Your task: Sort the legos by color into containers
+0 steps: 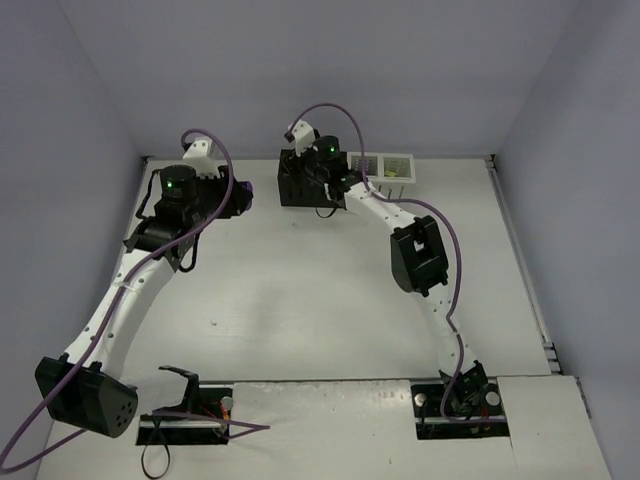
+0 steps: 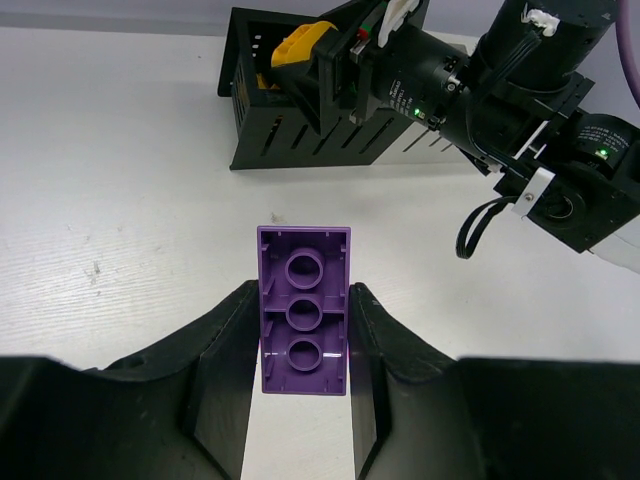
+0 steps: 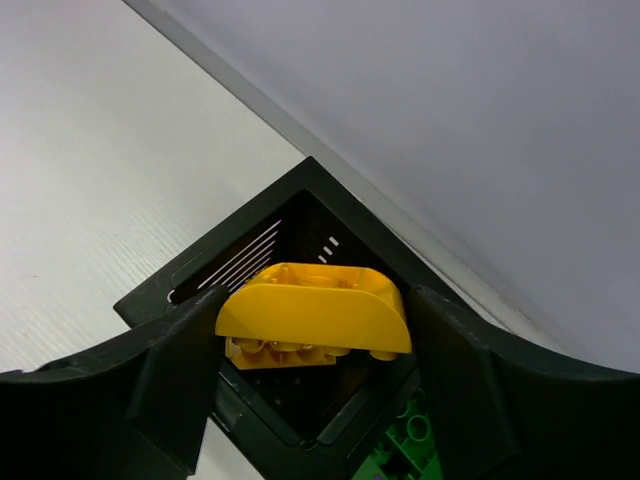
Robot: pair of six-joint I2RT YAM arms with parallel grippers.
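Purple lego [image 2: 304, 325] pinched in left gripper [image 2: 304, 300], hollow underside toward wrist camera, over table [image 2: 120, 200], near black bin [image 2: 262, 140]. Yellow lego [image 3: 312, 310] clamped in right gripper [image 3: 312, 322], over black bin opening. Green lego [image 3: 405, 445] lower right; compartment unclear.

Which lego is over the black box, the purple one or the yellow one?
The yellow lego with the curved top, held by the right gripper over the black bin. The purple brick is in the left gripper, over bare table.
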